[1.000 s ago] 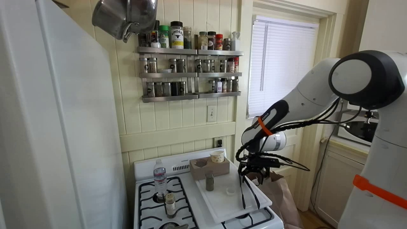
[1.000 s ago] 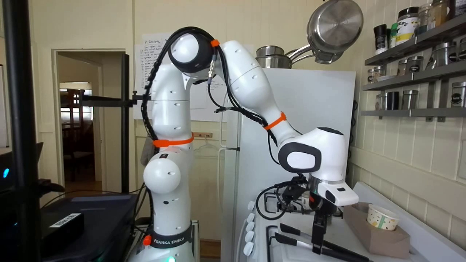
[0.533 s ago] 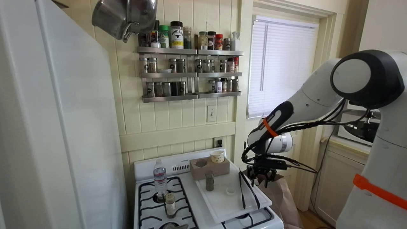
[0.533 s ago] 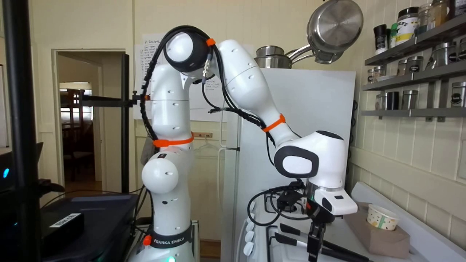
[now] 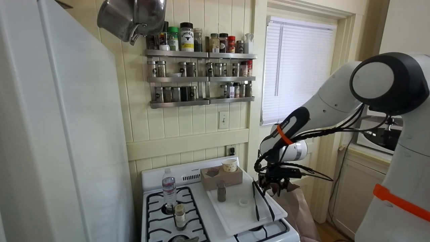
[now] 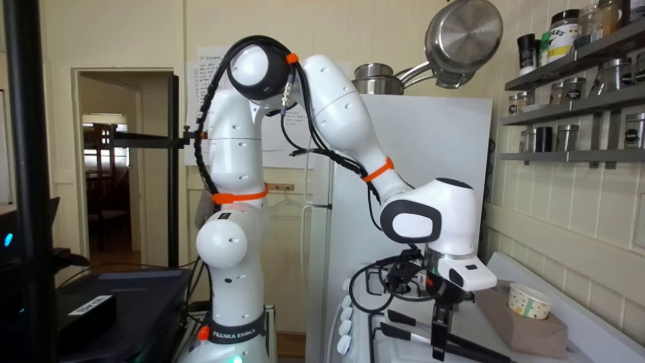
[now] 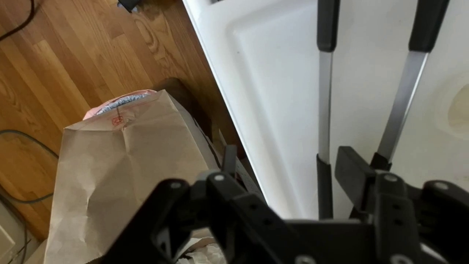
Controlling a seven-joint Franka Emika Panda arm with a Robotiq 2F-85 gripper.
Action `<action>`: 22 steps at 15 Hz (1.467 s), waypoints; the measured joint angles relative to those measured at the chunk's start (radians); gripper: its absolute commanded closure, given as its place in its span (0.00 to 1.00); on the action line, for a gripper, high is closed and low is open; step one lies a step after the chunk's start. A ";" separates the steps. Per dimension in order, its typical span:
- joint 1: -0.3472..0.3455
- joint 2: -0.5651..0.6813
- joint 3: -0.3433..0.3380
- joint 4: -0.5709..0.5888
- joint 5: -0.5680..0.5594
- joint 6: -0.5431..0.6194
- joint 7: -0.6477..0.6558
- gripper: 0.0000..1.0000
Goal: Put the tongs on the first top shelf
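The black and silver tongs point(image 5: 267, 205) lie spread in a narrow V on a white tray point(image 5: 235, 216) over the stove. They also show in the wrist view point(image 7: 324, 106) and in an exterior view point(image 6: 403, 333). My gripper point(image 5: 271, 191) is partly open above their narrow end, pointing down. In the wrist view my gripper point(image 7: 290, 167) is empty; one tong arm appears between its fingers, and the right finger point(image 7: 353, 179) overlaps the gap between the two arms. Its height above the tongs is hard to tell. The first top shelf point(image 5: 176, 53) on the wall holds several bottles; it also shows here point(image 6: 579, 59).
A cardboard block point(image 5: 209, 184) with a paper cup point(image 5: 229, 165), a jar point(image 5: 221, 192) and a small white lid point(image 5: 243, 202) are beside the tongs. A water bottle point(image 5: 169, 190) and shaker point(image 5: 180, 216) stand on the burners. A paper bag point(image 7: 139, 165) stands beside the stove. Pots point(image 5: 131, 20) hang overhead.
My gripper moved slightly right in an exterior view, then came slightly back left. It has partly closed. The tongs have not moved.
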 measured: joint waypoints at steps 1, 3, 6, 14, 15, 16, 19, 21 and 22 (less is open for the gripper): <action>0.000 0.001 0.001 0.000 0.000 0.013 -0.008 0.51; 0.002 0.007 0.002 0.001 0.000 0.042 -0.017 0.46; 0.007 0.020 0.009 0.008 0.002 0.076 -0.031 0.43; 0.027 0.061 0.025 0.040 0.021 0.088 -0.065 0.55; 0.028 0.068 0.025 0.042 0.028 0.088 -0.071 0.55; 0.028 0.075 0.025 0.044 0.034 0.088 -0.077 0.59; 0.028 0.095 0.025 0.048 0.053 0.088 -0.092 0.84; 0.028 0.108 0.025 0.052 0.061 0.088 -0.101 0.92; 0.028 0.114 0.025 0.053 0.064 0.088 -0.106 1.00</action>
